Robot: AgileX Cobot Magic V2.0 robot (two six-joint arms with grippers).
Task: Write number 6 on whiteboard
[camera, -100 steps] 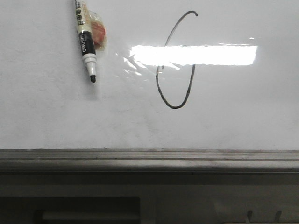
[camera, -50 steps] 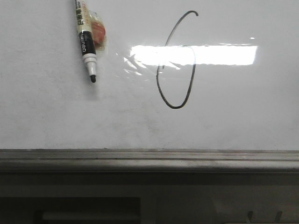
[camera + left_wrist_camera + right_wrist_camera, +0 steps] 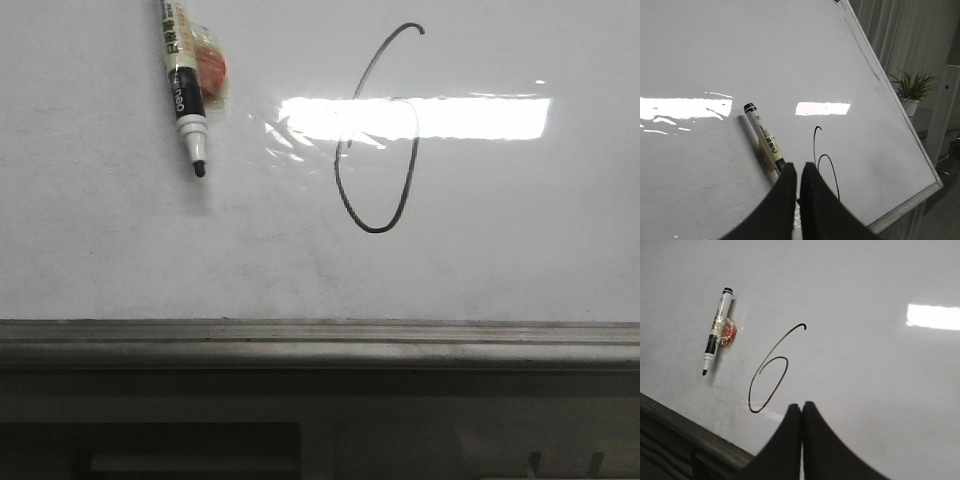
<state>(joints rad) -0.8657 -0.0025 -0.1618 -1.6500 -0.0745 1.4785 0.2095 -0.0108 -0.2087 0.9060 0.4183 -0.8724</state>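
The number 6 (image 3: 377, 130) is drawn mid-whiteboard (image 3: 520, 250); a marker (image 3: 184, 88) lies uncapped toward its far-left edge. Both the left gripper (image 3: 797, 172) and the right gripper (image 3: 801, 410) are seen closed, empty.

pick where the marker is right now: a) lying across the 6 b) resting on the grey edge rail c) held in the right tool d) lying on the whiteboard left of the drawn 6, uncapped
d: the marker lies on the whiteboard, clear to the left of the number 6, its black tip bare, and neither shut tool holds it.
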